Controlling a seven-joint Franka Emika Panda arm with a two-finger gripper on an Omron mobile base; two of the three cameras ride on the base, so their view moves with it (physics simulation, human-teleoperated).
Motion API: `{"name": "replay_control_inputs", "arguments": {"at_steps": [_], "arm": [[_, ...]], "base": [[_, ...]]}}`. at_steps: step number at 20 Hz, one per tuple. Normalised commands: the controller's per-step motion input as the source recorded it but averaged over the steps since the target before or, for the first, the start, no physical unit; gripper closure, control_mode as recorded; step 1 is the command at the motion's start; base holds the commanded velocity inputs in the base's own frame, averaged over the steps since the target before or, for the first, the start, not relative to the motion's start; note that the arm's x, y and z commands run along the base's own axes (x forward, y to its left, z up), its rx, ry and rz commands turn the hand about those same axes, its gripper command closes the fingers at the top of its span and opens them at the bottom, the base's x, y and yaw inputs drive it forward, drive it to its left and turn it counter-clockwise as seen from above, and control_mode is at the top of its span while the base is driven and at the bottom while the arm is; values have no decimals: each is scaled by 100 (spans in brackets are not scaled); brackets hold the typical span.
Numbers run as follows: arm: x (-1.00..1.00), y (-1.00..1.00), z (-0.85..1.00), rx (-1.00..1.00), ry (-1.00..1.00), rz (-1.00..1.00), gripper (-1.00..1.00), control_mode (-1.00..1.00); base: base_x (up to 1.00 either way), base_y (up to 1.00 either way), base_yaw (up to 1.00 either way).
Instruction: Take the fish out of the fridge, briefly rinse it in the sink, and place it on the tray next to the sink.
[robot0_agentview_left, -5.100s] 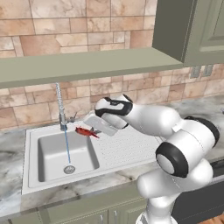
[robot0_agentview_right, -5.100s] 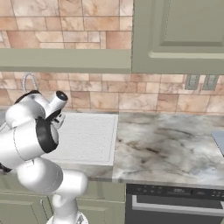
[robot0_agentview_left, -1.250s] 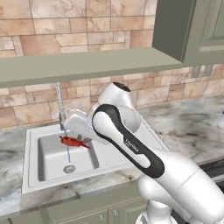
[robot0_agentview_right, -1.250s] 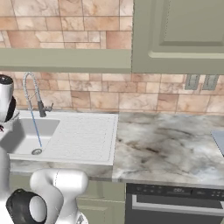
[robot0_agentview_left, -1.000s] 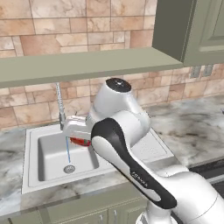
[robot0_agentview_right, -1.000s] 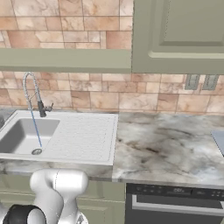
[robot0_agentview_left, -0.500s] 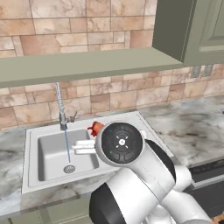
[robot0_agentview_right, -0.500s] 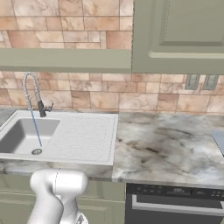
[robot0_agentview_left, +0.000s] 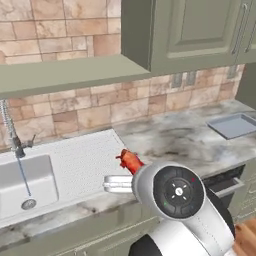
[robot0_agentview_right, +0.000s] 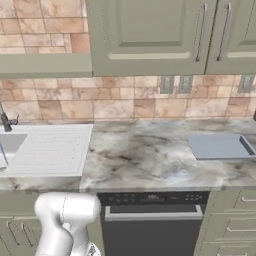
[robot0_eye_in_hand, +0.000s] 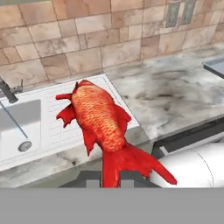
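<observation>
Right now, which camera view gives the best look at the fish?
The hand view: the fish is large and central there, head, fins and scales plain, its tail pinched in the shut hand. The left base view shows only a small red piece of it above the arm. In the right base view I cannot make it out.

In your left base view the arm's big round joint covers most of the fish (robot0_agentview_left: 129, 160); you see just a red tip at its eleven o'clock, and the gripper's fingertips stick out to the left of that bulk; the sink (robot0_agentview_left: 75, 160) is cut by the left edge, and the faucet (robot0_agentview_left: 11, 134) loses its top there too; the tray (robot0_agentview_left: 235, 125) runs off at three o'clock. In your hand view the fish's tail hides where the fingers meet it; the tray (robot0_eye_in_hand: 216, 66) shows as a mere corner at two o'clock.
</observation>
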Motion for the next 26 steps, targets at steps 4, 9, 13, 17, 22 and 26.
{"name": "replay_control_inputs", "arguments": {"at_steps": [4, 9, 13, 17, 22, 26], "arm": [[0, 0, 0, 0, 0, 0, 100, 100], [0, 0, 0, 0, 0, 0, 100, 100], [0, 0, 0, 0, 0, 0, 100, 100], [0, 0, 0, 0, 0, 0, 100, 100], [0, 0, 0, 0, 0, 0, 100, 100], [0, 0, 0, 0, 0, 0, 100, 100]], "base": [[6, -100, -31], [25, -100, -26], [18, -100, -22], [21, -100, -8], [72, -100, -1], [75, -78, 8]]}}
